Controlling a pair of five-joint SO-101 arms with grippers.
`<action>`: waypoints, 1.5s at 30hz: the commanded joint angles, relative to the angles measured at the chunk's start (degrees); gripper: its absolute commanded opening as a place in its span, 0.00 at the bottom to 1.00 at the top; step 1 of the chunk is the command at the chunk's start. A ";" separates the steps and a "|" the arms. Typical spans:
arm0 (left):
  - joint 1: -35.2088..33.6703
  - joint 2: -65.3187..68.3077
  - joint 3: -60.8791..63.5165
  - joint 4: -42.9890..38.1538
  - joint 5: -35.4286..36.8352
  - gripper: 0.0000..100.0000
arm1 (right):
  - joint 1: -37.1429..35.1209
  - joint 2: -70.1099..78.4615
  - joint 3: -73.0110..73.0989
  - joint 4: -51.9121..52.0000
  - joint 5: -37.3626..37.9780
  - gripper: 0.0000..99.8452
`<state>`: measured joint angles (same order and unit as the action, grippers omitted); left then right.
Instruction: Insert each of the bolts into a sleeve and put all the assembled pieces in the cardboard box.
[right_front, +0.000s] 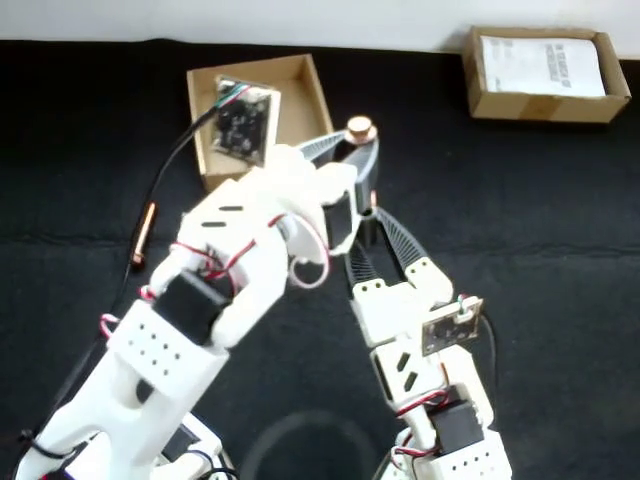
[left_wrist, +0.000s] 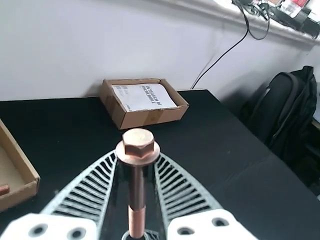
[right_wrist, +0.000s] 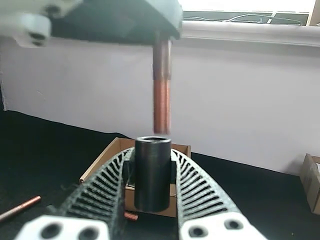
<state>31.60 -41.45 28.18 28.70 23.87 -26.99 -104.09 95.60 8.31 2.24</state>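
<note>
Both arms are built from glossy white plastic shells with rounded edges. The left arm has a block with a grid of small holes, short dark slots on its upper shell, and a black motor set between the white parts. Thin red and white wires loop around its joints, and a black cable runs to a dark circuit board at its wrist. The right arm carries a smaller pale board and a black motor. The left gripper and right gripper have dark, ribbed, tapering fingers on white mounts with screw holes.
</note>
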 joint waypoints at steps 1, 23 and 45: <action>-0.04 0.22 -0.04 -1.49 -0.35 0.01 | -0.13 -0.84 8.04 0.13 0.18 0.01; -0.13 -0.04 0.31 5.63 0.00 0.01 | -0.13 -0.84 8.04 -0.13 0.18 0.01; 3.03 -3.47 0.57 8.09 -0.26 0.01 | 1.36 -0.48 8.04 0.13 0.18 0.01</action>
<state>33.80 -44.26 30.29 38.46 23.78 -24.53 -104.00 95.60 8.66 2.42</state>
